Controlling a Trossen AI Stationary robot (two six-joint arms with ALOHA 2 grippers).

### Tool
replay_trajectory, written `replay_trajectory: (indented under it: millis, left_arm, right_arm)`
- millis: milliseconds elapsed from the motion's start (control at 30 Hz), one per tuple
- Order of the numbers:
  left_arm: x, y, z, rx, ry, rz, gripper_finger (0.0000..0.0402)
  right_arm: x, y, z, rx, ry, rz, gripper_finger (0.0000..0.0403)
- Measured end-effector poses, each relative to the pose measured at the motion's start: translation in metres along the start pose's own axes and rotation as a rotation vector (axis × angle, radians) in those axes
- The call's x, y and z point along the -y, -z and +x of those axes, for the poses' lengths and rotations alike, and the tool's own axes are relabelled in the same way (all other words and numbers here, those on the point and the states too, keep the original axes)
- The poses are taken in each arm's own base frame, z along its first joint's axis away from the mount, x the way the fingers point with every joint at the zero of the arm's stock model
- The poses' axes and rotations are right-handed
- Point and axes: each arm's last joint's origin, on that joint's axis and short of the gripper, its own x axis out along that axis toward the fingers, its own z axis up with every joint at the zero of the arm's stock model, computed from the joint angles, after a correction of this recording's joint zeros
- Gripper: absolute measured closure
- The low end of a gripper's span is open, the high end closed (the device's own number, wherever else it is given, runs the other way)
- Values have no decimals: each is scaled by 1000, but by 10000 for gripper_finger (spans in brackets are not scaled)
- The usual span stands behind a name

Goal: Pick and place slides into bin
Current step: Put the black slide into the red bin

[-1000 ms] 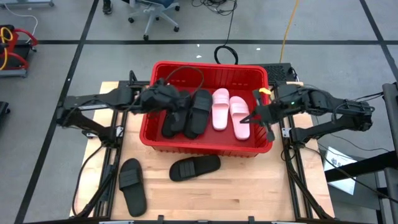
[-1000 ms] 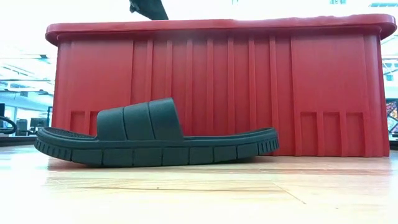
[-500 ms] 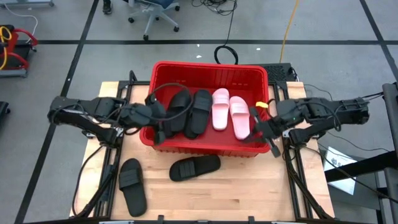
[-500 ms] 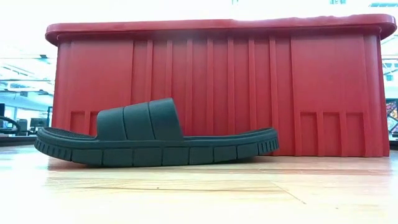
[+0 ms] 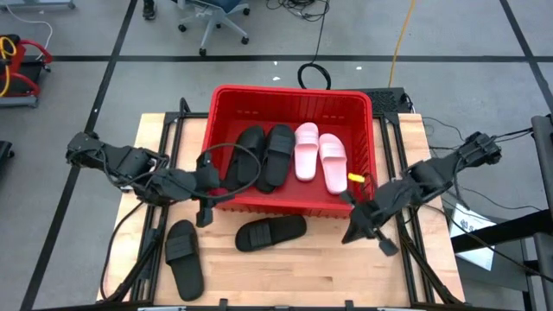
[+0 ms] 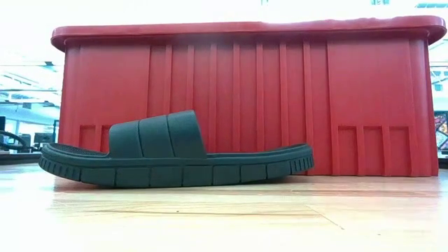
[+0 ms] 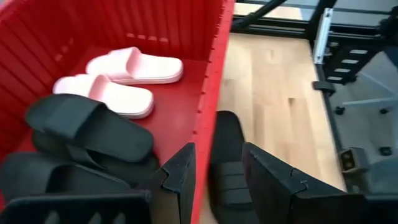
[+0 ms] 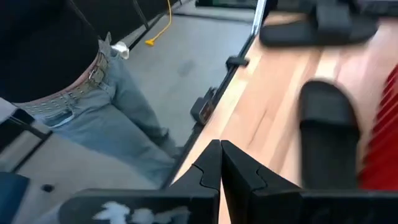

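Note:
The red bin [image 5: 291, 102] stands at the table's middle. Two black slides [image 5: 263, 157] and two pink slides [image 5: 318, 157] lie flat on its floor. A third black slide [image 5: 270, 231] lies on the wood right before the bin's near wall [image 6: 245, 98], sole down [image 6: 175, 157]. Another black slide [image 5: 183, 257] lies near the table's near left. My left gripper [image 5: 204, 212] hangs open and empty above the bin's near left corner [image 7: 217, 180]. My right gripper [image 5: 357, 231] is shut and empty off the bin's near right corner [image 8: 221, 165].
A person in jeans [image 8: 93, 106] stands beside the table, seen in the right wrist view. Two black slides lie on the wood [image 5: 337, 268] before the bin. A black cable loop [image 5: 232, 168] from the left arm hangs over the bin's left part.
My left gripper has drawn back from over the bin's left part toward the table's near edge, still open. My right gripper has swung from the bin's right wall toward the near edge and turned, still shut. The slides lie as before.

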Motion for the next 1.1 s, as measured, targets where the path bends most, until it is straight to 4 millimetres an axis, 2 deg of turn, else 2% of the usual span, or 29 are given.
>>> replay_trajectory:
  millis: [100, 267, 500, 667, 800, 967, 1100]
  left_arm:
    - [7, 3, -2, -4, 27, -19, 272]
    - [19, 7, -8, -11, 75, -69, 272]
    - [37, 15, -16, 3, 94, -123, 272]
    - [48, 21, -23, 17, 107, -155, 272]
    - [55, 25, -28, 40, 101, -157, 272]
    - [61, 29, -34, 46, 119, -139, 272]
    - [66, 33, -38, 43, 145, -84, 272]
  right_arm:
    - [-5, 3, 14, -46, -17, 57, 403]
    - [-17, 9, 34, -112, -43, 45, 403]
    - [-27, 15, 53, -135, 68, -27, 403]
    - [-36, 13, 72, -73, 123, -71, 403]
    - [-40, 12, 95, -40, 104, -83, 403]
    - [-40, 13, 123, -20, 93, -85, 403]
    - [-36, 6, 133, 61, 108, -88, 403]
